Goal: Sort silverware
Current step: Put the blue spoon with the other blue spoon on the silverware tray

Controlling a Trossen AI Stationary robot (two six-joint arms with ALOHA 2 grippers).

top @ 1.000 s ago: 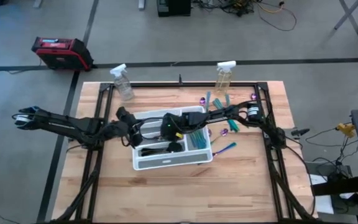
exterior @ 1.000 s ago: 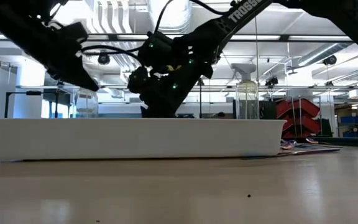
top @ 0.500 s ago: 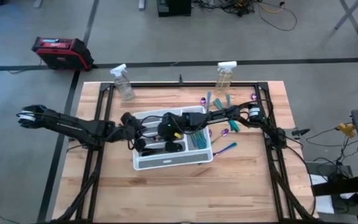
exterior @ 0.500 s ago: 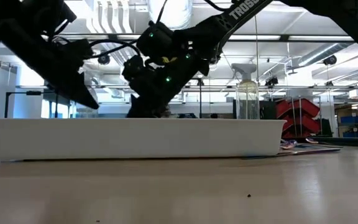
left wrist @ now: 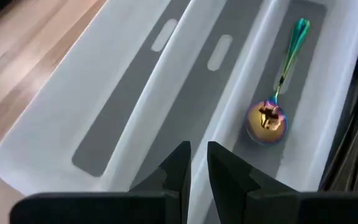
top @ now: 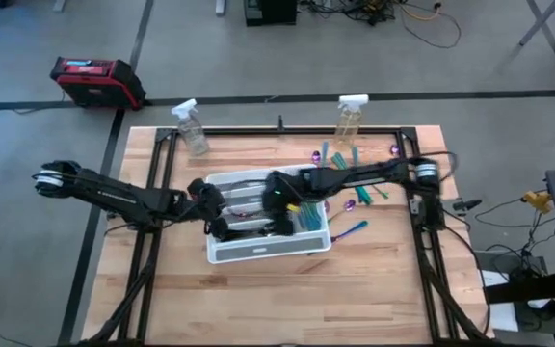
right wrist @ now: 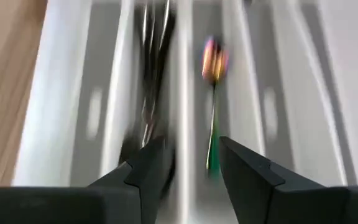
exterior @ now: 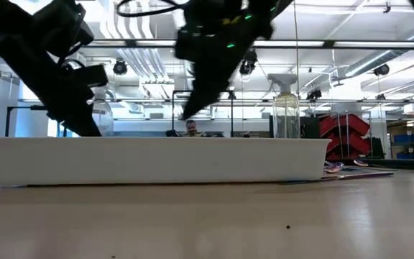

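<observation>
Lying loose in one slot of the white organizer tray is an iridescent spoon, gold-purple bowl and teal handle, flat on the grey liner just ahead of the left gripper and one divider over from it. That claw's two dark fingers stand narrow, a thin gap between them with nothing in it, poised over the divider wall beside the spoon's slot. From above, the left gripper sits low at the tray's left end.

The right gripper hangs over the same tray with its fingers spread apart and empty; below them the same spoon shows blurred in one channel, and the dark utensils lie in the channel next to it. In the overhead picture the right gripper is over the middle of the tray, close to the left one. A bundle of teal utensils fills the slot just beyond it, toward the tray's right end.

More silverware lies loose on the wooden table past the right arm: a blue-handled piece beside the tray's right wall, and a scatter of teal and purple pieces farther back, near a clear spray bottle. A second spray bottle stands back behind the left gripper. On the floor beyond the table sits a red case
</observation>
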